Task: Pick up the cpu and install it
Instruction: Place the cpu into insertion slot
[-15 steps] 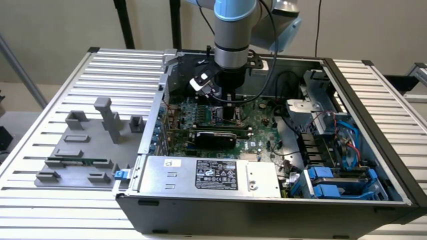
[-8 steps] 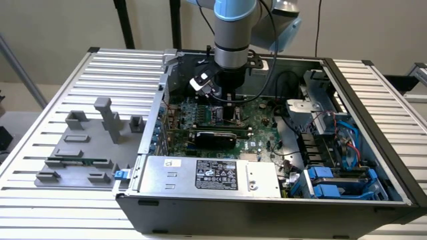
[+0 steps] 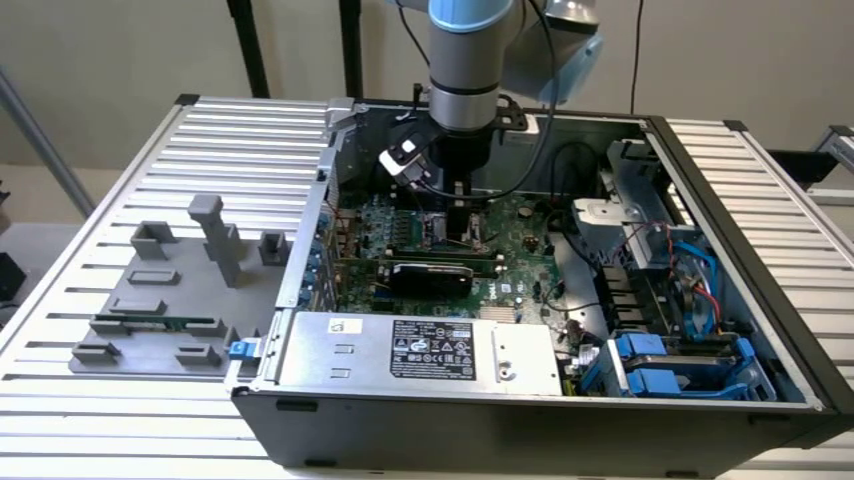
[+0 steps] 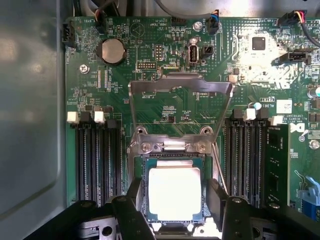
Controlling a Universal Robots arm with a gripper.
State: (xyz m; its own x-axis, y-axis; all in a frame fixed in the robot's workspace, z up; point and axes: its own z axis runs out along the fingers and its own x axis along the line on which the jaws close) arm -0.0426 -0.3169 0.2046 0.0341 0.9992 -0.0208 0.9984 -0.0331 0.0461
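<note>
Right up close, the tool point(image 4: 175, 189) straddles the cpu point(image 4: 174, 195), a finger on either side. We can't tell whether it's clamped or let go. The cpu lies flat within its socket, silvery top, green rim. Beyond it, the load plate point(image 4: 180, 86) stands flipped open on the motherboard point(image 4: 150, 55). The arm point(image 3: 465, 60) drops straight down into the open case point(image 3: 747, 240).

One cpu point(image 4: 174, 192), one motherboard point(image 4: 150, 30), one coin cell battery point(image 4: 111, 51), one hinged socket frame point(image 4: 180, 85), one computer case point(image 3: 741, 190), one power supply point(image 3: 334, 350), one black card point(image 3: 427, 277), one loose green memory stick point(image 3: 154, 324), one robot arm point(image 3: 467, 60).
</note>
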